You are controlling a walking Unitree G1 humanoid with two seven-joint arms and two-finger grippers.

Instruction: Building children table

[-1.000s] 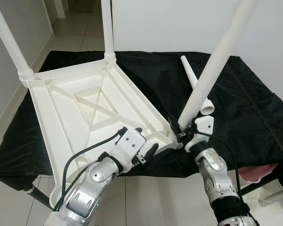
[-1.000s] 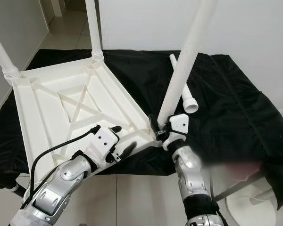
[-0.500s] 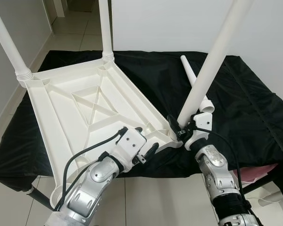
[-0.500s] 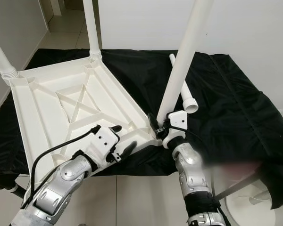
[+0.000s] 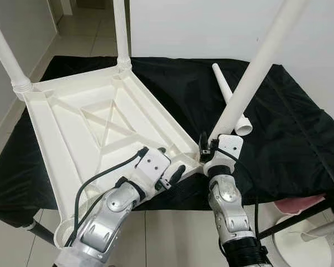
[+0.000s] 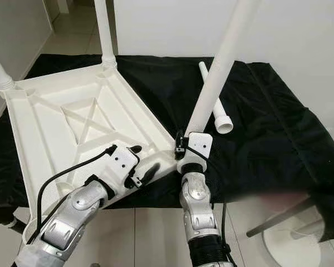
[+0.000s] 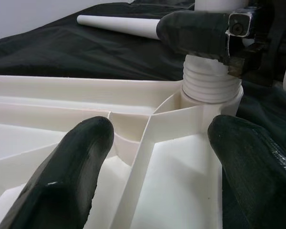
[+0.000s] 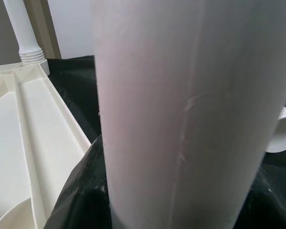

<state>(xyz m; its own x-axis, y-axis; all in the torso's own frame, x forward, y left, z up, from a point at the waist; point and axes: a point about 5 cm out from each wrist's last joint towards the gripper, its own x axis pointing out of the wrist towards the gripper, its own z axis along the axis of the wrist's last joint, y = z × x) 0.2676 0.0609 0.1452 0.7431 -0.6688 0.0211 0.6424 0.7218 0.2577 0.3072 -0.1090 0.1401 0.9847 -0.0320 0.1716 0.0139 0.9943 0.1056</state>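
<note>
A white plastic table top (image 5: 94, 128) lies upside down on a black cloth (image 5: 289, 122), with two legs (image 5: 121, 33) standing in its far corners. The right gripper (image 5: 207, 151) clamps a third leg (image 5: 250, 78) just above its ribbed base, which sits in the near corner socket. The left gripper (image 5: 170, 167) rests on the near edge with its fingers (image 7: 71, 167) spread wide. A fourth leg (image 5: 229, 97) lies loose on the cloth. No writing is readable.

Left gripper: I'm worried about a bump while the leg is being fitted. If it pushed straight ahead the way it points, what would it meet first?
Probably the corner socket of the tabletop, where the right gripper clamps the leg. The left gripper is open over the ribs; depth is unclear.
</note>
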